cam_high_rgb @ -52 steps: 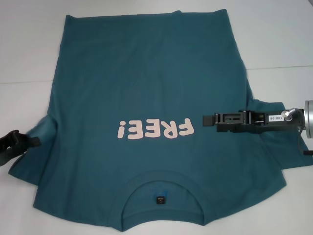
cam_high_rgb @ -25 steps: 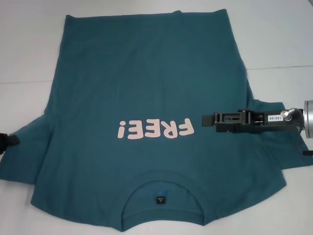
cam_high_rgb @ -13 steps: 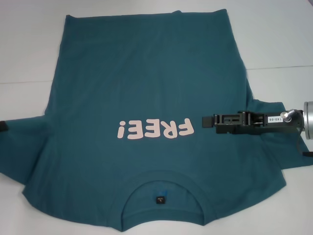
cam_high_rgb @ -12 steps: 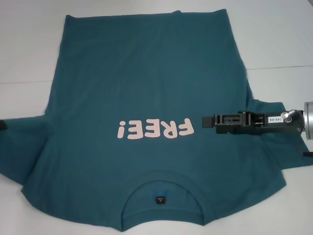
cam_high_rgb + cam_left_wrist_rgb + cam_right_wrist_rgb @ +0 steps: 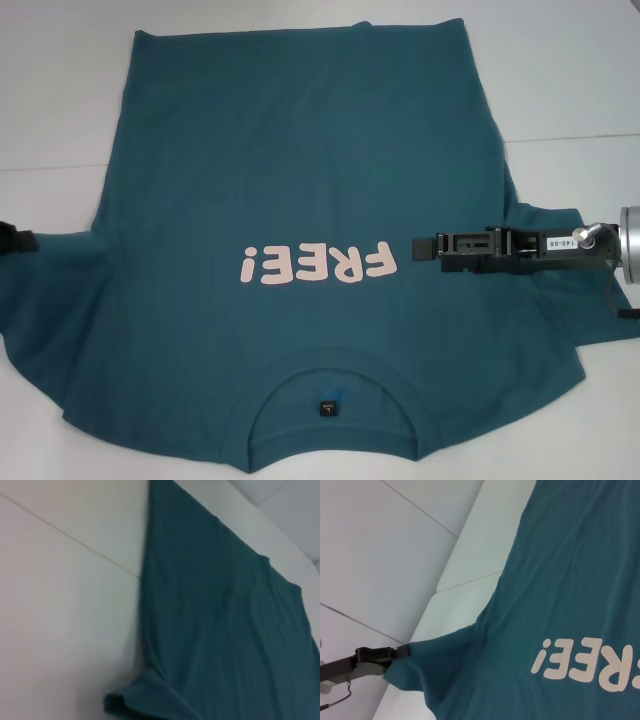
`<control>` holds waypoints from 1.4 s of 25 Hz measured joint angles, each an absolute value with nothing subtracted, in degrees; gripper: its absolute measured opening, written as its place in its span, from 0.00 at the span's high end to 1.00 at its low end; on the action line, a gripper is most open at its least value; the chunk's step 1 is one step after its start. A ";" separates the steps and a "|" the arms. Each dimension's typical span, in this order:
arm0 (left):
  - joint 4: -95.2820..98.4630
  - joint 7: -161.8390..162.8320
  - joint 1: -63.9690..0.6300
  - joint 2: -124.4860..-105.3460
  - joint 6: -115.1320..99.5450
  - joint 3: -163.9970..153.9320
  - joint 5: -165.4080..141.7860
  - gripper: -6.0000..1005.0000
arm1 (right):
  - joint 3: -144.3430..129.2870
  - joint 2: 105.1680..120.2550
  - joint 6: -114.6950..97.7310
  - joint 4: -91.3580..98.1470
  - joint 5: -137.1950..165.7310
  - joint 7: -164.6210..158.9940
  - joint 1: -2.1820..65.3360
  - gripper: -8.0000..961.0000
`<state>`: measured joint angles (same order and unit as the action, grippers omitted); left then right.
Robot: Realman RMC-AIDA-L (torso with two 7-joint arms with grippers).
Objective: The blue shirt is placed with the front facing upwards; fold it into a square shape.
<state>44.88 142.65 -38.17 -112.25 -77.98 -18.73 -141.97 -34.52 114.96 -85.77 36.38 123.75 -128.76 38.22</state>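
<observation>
The blue shirt (image 5: 300,170) lies flat and front up on the white table, with the pink "FREE!" lettering (image 5: 318,265) and the ribbed collar (image 5: 330,375) toward me. My left gripper (image 5: 12,241) is at the left edge, shut on the tip of the shirt's left sleeve, which is stretched out sideways. The right wrist view shows this grip (image 5: 402,651) and the shirt (image 5: 560,580). The left wrist view shows only the shirt (image 5: 225,630) and table. My right gripper (image 5: 418,245) is over the shirt's right chest, next to the lettering.
The white table (image 5: 580,80) has a thin seam line (image 5: 570,136) across it. The shirt's right sleeve (image 5: 570,300) lies spread under my right arm. The shirt's hem reaches the far side of the table.
My left gripper has pulled the left sleeve outward and away from me, spreading it out to the left. My right gripper has not moved.
</observation>
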 joint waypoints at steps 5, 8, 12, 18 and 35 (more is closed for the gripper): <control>47.70 145.40 -38.59 -112.41 -81.54 -19.62 -141.49 0.96 | -34.54 114.96 -85.75 36.38 123.75 -128.83 38.40 0.07; 47.97 146.59 -38.96 -112.59 -83.26 -19.71 -139.99 0.96 | -34.54 114.96 -85.62 36.38 123.75 -128.80 38.40 0.07; 47.28 147.87 -39.79 -113.53 -82.24 -20.70 -139.54 0.96 | -34.54 115.00 -85.55 36.38 123.75 -128.69 38.32 0.07; 47.18 153.12 -40.55 -114.75 -74.93 -29.51 -139.96 0.96 | -34.20 115.03 -85.50 36.38 123.75 -128.40 37.64 0.07; 43.87 156.49 -45.88 -116.46 -67.18 -42.41 -140.88 0.95 | -31.45 114.87 -83.86 36.57 123.75 -126.21 36.36 0.07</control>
<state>43.87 156.49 -45.88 -116.46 -67.18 -42.41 -140.88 -31.45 114.87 -83.86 36.57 123.75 -126.21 36.36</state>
